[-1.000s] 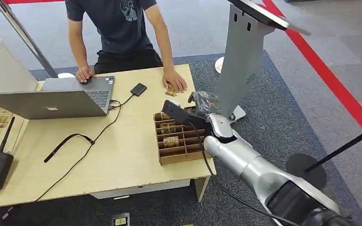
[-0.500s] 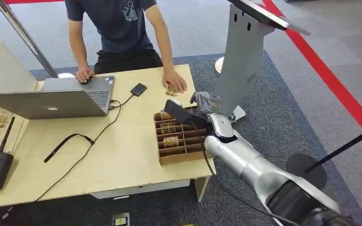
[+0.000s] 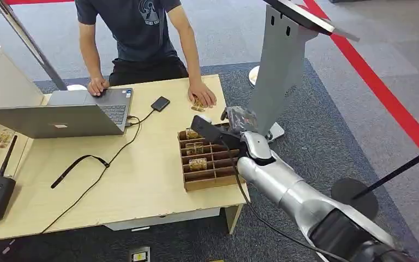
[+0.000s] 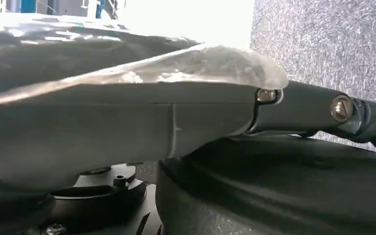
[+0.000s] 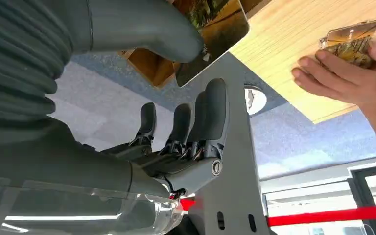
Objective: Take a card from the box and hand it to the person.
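Currently we judge the task to be at the step of taking a card from the box: our right hand (image 3: 234, 121) is at the far end of the box (image 3: 210, 158), near the table's (image 3: 142, 180) far right corner, and does not yet grip a card (image 5: 214, 30). In the right wrist view the thumb (image 5: 142, 27) presses the card from one side, and the dark fingers (image 5: 210, 117) stand open and extended, clearly apart from it. Card is still in the box, not yet with the person.

The person (image 3: 136, 38) stands at the far side of the table. One of their hands (image 3: 203, 95) lies flat on the tabletop just beyond the box, resting on another card (image 5: 351, 43); their other hand (image 3: 97, 86) is at the laptop (image 3: 60, 114).

Next move, as we judge it: close the fingers on the card and lift it out of the box, then carry it forward and a little left towards the person's near hand, hold it steady, release only once they grip it. That hand is palm down now, so a wait may be needed.

Box: wooden, divided by slats into rows. Three far-left compartments each hold a card or small stack; the near rows look empty, though the arm (image 3: 289, 191) hides part of the right side.

Left hand (image 4: 186, 122): seen close up in its wrist view, finger state cannot be told
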### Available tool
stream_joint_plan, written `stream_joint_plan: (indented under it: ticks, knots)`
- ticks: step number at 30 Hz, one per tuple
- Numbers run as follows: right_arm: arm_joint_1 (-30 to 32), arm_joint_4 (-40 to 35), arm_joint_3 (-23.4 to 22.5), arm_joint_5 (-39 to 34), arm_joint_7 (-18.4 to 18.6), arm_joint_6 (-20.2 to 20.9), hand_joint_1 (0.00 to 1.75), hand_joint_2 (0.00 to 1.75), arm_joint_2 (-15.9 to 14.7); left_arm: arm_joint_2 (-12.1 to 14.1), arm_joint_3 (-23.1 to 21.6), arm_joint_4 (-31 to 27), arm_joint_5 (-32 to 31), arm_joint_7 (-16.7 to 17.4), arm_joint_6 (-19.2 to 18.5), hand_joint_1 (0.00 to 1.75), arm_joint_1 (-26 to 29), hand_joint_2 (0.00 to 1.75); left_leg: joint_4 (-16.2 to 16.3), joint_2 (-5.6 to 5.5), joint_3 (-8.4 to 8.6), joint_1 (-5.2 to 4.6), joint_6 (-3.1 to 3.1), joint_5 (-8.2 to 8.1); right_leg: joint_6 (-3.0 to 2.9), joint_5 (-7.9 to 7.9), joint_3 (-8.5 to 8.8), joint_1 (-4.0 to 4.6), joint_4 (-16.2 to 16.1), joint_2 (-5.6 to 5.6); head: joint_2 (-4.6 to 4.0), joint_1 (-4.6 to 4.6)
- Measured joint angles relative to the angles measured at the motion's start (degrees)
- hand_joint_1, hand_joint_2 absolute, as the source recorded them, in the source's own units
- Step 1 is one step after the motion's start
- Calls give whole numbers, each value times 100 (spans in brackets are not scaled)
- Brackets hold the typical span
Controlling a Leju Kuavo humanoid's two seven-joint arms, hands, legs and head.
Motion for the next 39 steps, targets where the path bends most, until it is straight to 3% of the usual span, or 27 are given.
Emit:
stream_joint_plan:
  ticks: [39]
  knots:
    - [-1, 33, 0, 0, 17, 37, 93, 175, -26, 0, 0, 0, 2, -20, -20, 0, 2, 175, 0, 0, 2, 0, 0, 0, 2, 1, 2, 0, 0, 0, 0, 0]
